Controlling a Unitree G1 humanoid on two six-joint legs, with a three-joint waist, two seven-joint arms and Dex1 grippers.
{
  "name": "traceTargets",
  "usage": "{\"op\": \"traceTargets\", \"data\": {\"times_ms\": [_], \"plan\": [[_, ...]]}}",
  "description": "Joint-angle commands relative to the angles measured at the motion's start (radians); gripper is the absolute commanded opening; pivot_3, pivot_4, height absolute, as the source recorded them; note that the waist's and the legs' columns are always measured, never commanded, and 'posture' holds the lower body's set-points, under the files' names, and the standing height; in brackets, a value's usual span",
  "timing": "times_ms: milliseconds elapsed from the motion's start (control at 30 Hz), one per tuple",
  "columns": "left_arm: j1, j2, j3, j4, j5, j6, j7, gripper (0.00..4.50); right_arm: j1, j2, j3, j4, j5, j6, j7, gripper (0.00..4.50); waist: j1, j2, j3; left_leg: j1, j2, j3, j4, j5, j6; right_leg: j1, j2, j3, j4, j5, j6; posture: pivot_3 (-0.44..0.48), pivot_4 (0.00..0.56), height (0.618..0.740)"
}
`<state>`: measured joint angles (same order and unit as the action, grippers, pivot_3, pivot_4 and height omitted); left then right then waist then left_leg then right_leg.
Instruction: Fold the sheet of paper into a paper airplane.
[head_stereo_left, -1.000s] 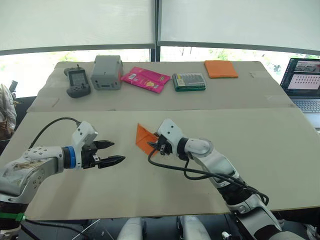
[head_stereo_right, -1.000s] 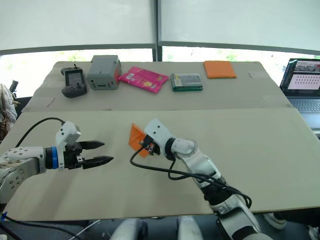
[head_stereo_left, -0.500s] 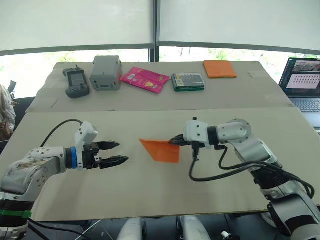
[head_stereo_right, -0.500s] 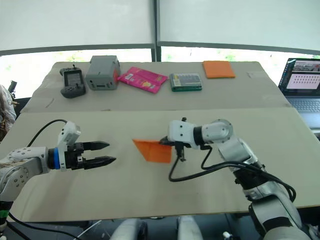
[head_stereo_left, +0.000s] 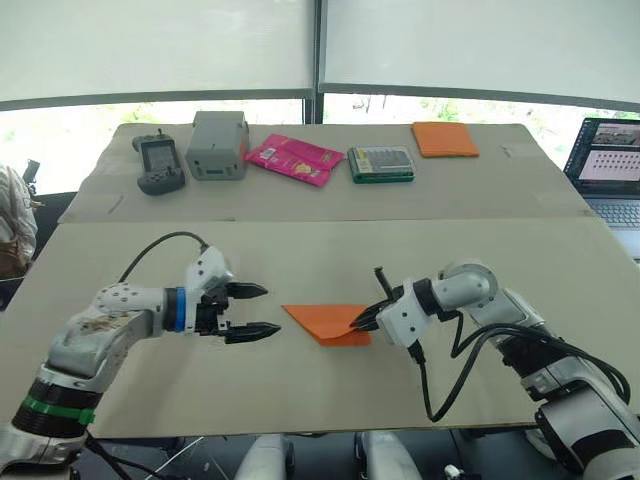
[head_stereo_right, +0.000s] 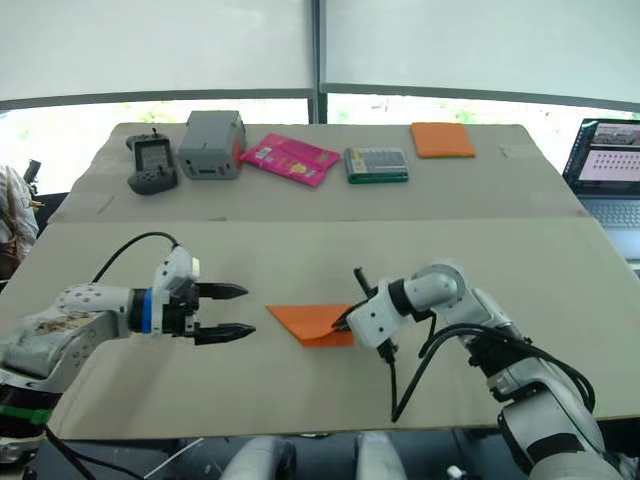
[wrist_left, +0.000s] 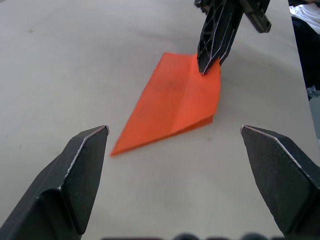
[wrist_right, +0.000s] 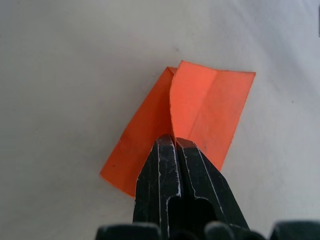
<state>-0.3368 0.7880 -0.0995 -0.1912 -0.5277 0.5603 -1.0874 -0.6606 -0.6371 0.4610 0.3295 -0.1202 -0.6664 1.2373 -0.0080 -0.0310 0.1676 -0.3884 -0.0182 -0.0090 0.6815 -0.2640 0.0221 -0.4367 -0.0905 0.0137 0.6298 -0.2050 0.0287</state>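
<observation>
The paper airplane (head_stereo_left: 327, 323), a thin bright orange wedge with a crease along its length and layered flaps, lies flat on the matte beige worktop (head_stereo_left: 300, 390) between the two claws, its nose toward the left one. The right claw (head_stereo_left: 362, 321) reaches in low from a bent arm, its black fingers pinched together on the plane's blunt rear edge. The left claw (head_stereo_left: 256, 311) hovers level just beside the nose, its fingers (wrist_left: 85, 165) spread wide, holding nothing.
</observation>
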Motion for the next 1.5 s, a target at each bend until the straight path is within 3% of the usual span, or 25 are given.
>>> {"op": "traceTargets", "data": {"times_ms": [33, 133, 167, 400, 567, 767, 867, 1200, 1433, 1500], "plan": [[-0.074, -0.054, -0.018, 0.039, 0.031, -0.056, -0.009, 4.5, 0.002, -0.003, -0.009, 0.004, -0.016, -0.032, -0.027, 0.04, -0.001, 0.0, 0.0, 0.0, 0.0, 0.0, 0.0, 0.0, 0.0, 0.0, 0.0, 0.0, 0.0, 0.0, 0.0, 0.0, 0.15, 0.74], [-0.147, -0.115, -0.07, 0.119, 0.076, -0.093, -0.033, 4.5, 0.005, -0.001, -0.012, 0.018, -0.04, -0.04, -0.055, 0.04, -0.002, 0.0, 0.0, 0.0, 0.0, 0.0, 0.001, 0.0, 0.0, 0.0, 0.001, 0.0, 0.001, 0.0, 0.0, 0.0, 0.15, 0.74], [-0.161, -0.125, -0.09, 0.139, 0.089, -0.097, -0.05, 3.98, 0.007, -0.002, -0.012, 0.02, -0.046, -0.041, -0.061, 0.0, -0.003, 0.0, 0.0, 0.0, 0.0, 0.0, 0.001, 0.0, 0.0, 0.0, 0.001, 0.0, 0.001, 0.0, 0.0, 0.0, 0.15, 0.74], [-0.193, -0.174, -0.161, 0.233, 0.144, -0.09, -0.106, 1.71, 0.034, -0.014, -0.02, -0.013, -0.049, -0.008, -0.089, 0.0, -0.009, 0.0, 0.0, 0.0, 0.0, 0.001, 0.001, 0.0, 0.001, 0.0, 0.001, 0.001, 0.0, 0.0, 0.0, 0.0, 0.15, 0.74], [-0.205, -0.225, -0.183, 0.287, 0.203, -0.117, -0.073, 0.05, 0.065, -0.02, -0.029, -0.057, -0.036, 0.031, -0.099, 0.0, -0.006, 0.0, 0.0, 0.0, 0.0, 0.001, 0.002, 0.0, 0.001, 0.0, 0.001, 0.001, 0.0, 0.0, 0.0, 0.0, 0.15, 0.74], [-0.225, -0.295, -0.182, 0.386, 0.268, -0.124, 0.007, 0.05, 0.096, -0.033, -0.028, -0.097, -0.04, 0.05, -0.099, 0.0, -0.005, 0.0, 0.0, 0.0, 0.0, 0.001, 0.002, -0.001, 0.001, 0.001, 0.001, 0.001, 0.001, 0.0, 0.0, 0.0, 0.15, 0.74], [-0.196, -0.279, -0.233, 0.413, 0.326, -0.177, -0.023, 0.05, 0.125, -0.039, -0.029, -0.128, -0.038, 0.054, -0.107, 0.0, -0.005, 0.0, 0.0, 0.0, 0.0, 0.001, 0.003, -0.001, 0.001, 0.001, 0.001, 0.001, 0.001, 0.0, 0.0, 0.0, 0.15, 0.74], [-0.142, -0.24, -0.249, 0.427, 0.335, -0.213, -0.121, 0.05, 0.183, -0.056, -0.098, -0.205, 0.073, 0.164, -0.102, 0.0, -0.004, 0.0, 0.0, 0.013, 0.0, 0.0, 0.002, -0.003, 0.005, 0.014, 0.0, 0.0, -0.001, -0.002, 0.003, 0.0, 0.15, 0.74], [-0.147, -0.257, -0.241, 0.443, 0.332, -0.221, -0.147, 0.0, 0.292, -0.078, -0.174, -0.283, 0.13, 0.238, -0.159, 2.25, -0.001, 0.0, 0.0, 0.013, 0.0, 0.001, 0.002, -0.003, 0.006, 0.015, -0.001, 0.001, -0.001, -0.002, 0.003, 0.0, 0.15, 0.74], [-0.159, -0.265, -0.238, 0.457, 0.332, -0.231, -0.15, 0.0, 0.333, -0.079, -0.208, -0.285, 0.153, 0.234, -0.185, 2.25, 0.0, 0.0, 0.0, 0.014, 0.0, 0.001, 0.002, -0.003, 0.006, 0.015, -0.001, 0.001, -0.001, -0.002, 0.003, 0.0, 0.15, 0.74]]}}
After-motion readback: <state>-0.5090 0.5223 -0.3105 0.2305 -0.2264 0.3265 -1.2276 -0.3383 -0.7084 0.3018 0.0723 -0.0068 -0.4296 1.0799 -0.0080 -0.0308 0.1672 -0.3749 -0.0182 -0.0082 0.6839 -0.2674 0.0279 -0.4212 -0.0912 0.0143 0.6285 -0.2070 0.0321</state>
